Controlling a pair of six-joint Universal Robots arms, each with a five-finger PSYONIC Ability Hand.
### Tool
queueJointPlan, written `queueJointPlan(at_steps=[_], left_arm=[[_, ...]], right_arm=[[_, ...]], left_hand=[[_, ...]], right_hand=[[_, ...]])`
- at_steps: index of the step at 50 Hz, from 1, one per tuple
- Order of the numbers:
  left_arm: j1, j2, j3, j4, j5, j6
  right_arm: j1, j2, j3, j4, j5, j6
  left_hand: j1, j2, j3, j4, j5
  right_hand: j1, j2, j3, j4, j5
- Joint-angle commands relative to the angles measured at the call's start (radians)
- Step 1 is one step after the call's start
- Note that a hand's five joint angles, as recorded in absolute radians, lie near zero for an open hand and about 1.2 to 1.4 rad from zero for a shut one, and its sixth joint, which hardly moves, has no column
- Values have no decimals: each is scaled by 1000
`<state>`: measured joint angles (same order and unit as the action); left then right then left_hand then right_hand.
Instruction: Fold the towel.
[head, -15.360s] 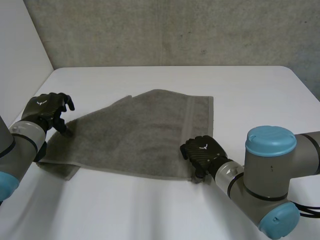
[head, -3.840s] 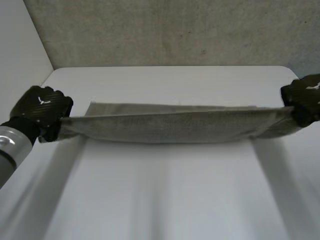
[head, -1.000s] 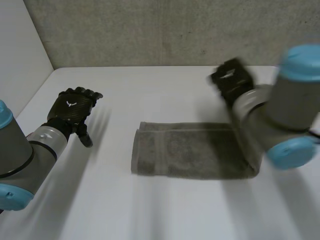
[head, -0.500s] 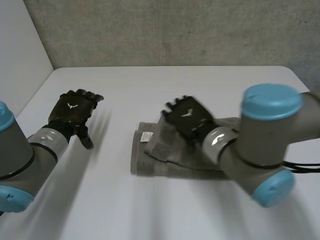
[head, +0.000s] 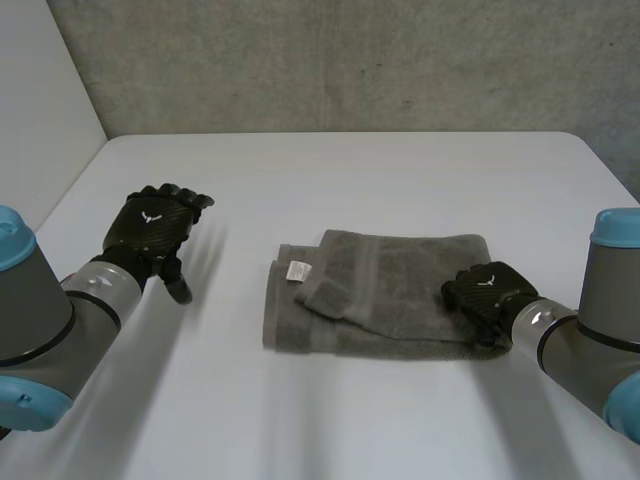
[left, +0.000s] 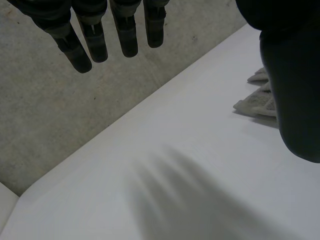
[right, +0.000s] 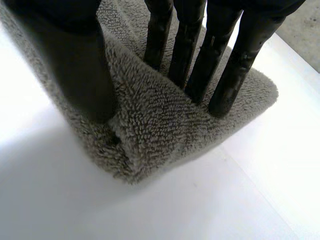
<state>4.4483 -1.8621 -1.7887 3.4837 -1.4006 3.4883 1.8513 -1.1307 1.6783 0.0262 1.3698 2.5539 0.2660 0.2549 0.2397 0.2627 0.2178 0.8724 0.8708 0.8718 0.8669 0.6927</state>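
Pinching the near right corner of the folded grey terry towel (head: 390, 300) mid white table (head: 330, 180), the black right hand (head: 487, 297) is clamped on it; left hand (head: 150, 228) hangs loose, fingers straight. Soft and floppy, so grab corners

Bare table (head: 225, 320) lies open between the left hand (head: 150, 226) and the towel (head: 400, 290), whose near right corner the right hand (head: 486, 296) holds.
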Motion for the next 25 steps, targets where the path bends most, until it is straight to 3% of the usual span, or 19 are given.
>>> queueJointPlan(at_steps=[1,6,7,8,10,12,21,24,25], left_arm=[[-7,0,-3,0,0,0],[-6,0,-8,2,0,0],[-6,0,-8,2,0,0],[-6,0,-9,2,0,0],[-6,0,-9,2,0,0],[-6,0,-9,2,0,0],[-6,0,-12,2,2,2],[-6,0,-12,2,2,2],[-6,0,-12,2,2,2]], right_arm=[[3,8,-5,-54,89,-24],[8,-11,4,-75,167,-107],[8,-14,12,-72,188,-138],[8,-14,12,-72,189,-138],[8,-18,40,-87,199,-156],[3,-24,55,-95,193,-155],[-1,-46,110,-147,192,-156],[-6,-57,123,-155,189,-158],[-13,-57,127,-161,189,-162]], left_hand=[[-91,-80,-64,-87,-217],[-91,-80,-64,-87,-217],[-91,-80,-64,-87,-217],[-91,-80,-64,-87,-217],[-91,-80,-64,-87,-217],[-91,-80,-64,-87,-217],[-91,-80,-64,-87,-217],[-91,-80,-64,-87,-217],[-91,-80,-64,-87,-217]], right_hand=[[386,388,387,392,391],[381,383,382,387,387],[239,240,239,244,244],[237,239,238,243,242],[-233,-232,-233,-228,-228],[-267,-266,-267,-262,-262],[-186,-184,-185,-180,-180],[14,16,15,20,19],[186,187,186,191,191]])
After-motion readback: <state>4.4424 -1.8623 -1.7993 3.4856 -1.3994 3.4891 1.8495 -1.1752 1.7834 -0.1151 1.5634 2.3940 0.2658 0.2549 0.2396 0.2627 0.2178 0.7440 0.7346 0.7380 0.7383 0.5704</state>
